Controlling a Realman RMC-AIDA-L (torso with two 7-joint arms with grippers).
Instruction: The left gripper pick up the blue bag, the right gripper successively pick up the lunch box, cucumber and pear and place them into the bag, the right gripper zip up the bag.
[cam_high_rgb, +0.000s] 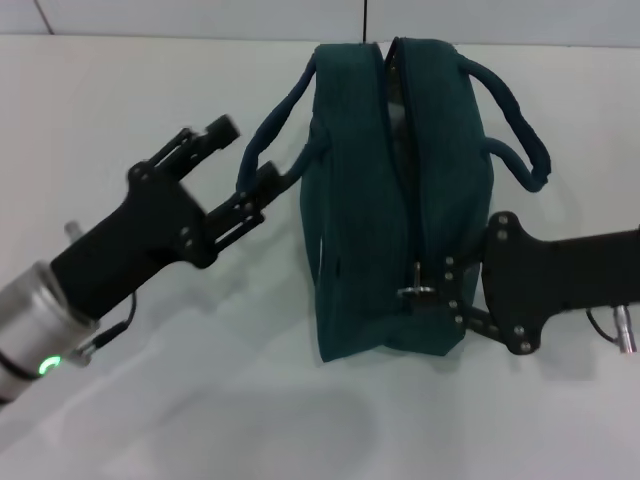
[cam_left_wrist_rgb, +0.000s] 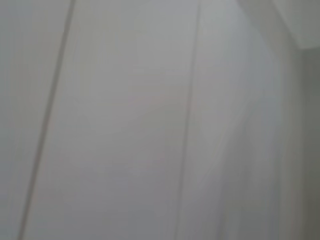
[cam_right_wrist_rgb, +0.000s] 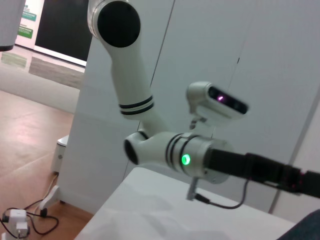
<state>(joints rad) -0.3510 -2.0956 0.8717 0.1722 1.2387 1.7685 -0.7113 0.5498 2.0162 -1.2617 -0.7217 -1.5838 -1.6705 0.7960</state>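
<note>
- Head view: the large dark teal-blue fabric bag stands upright on the white table, a little right of the middle, its long side running away from the robot.
- Its central zipper runs along the top ridge; the far part gapes slightly, while the near part looks drawn together.
- Two rolled handles arch out, one to each side: the left handle loops toward the left arm, the right handle toward the far right.
- The left gripper, a black two-finger jointed pincer on a black arm with a silver cuff and a green light, reaches in from the lower left. Its fingers are spread apart and released; the nearer fingertip lies right at the left handle, the farther one stands clear of it.
- The right gripper, black and jointed, comes in from the right edge and sits against the near end of the bag. Its fingers are clenched on the metal ring pull of the zipper.
- Right wrist view: the left arm's white links and silver cuff with its green light hang over the table's corner, and a sliver of the blue bag shows in one corner of the picture.
- Left wrist view: only pale wall panels are seen.
</note>
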